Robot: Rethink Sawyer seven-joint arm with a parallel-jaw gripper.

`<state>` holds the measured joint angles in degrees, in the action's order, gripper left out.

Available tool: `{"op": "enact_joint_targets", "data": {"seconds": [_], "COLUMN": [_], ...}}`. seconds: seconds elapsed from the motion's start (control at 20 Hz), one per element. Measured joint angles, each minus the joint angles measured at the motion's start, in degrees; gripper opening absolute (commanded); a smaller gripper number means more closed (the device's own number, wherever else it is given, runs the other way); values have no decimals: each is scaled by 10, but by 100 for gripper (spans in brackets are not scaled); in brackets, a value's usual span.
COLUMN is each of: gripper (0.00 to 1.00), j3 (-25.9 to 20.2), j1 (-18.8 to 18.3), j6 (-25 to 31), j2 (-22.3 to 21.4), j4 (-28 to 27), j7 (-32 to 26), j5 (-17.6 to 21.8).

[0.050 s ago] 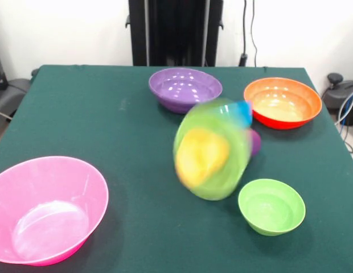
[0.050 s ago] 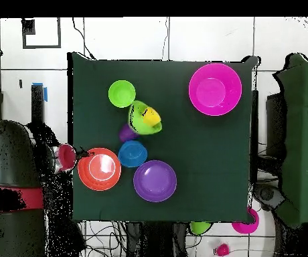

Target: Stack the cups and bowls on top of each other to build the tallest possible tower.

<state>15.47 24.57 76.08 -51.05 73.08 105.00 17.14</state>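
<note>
Centrally, the dark green cloth-covered table (image 1: pixel 108 114) carries most of the pieces. Largest is the hot pink glossy plastic bowl (image 1: pixel 46 209), upright at one corner, well apart from the rest. Next come the wide purple plastic bowl (image 1: pixel 185 89) and the wide orange-red plastic bowl (image 1: pixel 282 102), both upright and side by side along the opposite edge. The blue plastic bowl (image 2: pixel 132 153) shows plainly from overhead, lying between and just beside those two. The tower (image 1: pixel 213 149) is tipped over (blurred in the front view): a lime green plastic bowl (image 1: pixel 222 170) tilted with its mouth sideways, a yellow-orange plastic cup (image 1: pixel 202 156) nested inside it, and a purple plastic cup (image 2: pixel 127 132) behind it, near the blue bowl. Smallest of the free pieces, a second lime green bowl (image 1: pixel 271 206) stands upright just beside the toppled pile. The gripper cannot be made out for certain in either view, so its state cannot be told.
</note>
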Motion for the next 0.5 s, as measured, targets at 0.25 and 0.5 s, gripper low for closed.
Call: {"op": "enact_joint_targets", "data": {"seconds": [0.25, 0.5], "gripper": [100, 100], "j3": [-23, -68], "j1": [-32, -101], "j6": [-54, -215], "j2": [-10, -22], "j4": [16, 64], "j7": [0, 0], "j5": [-44, -128]}}
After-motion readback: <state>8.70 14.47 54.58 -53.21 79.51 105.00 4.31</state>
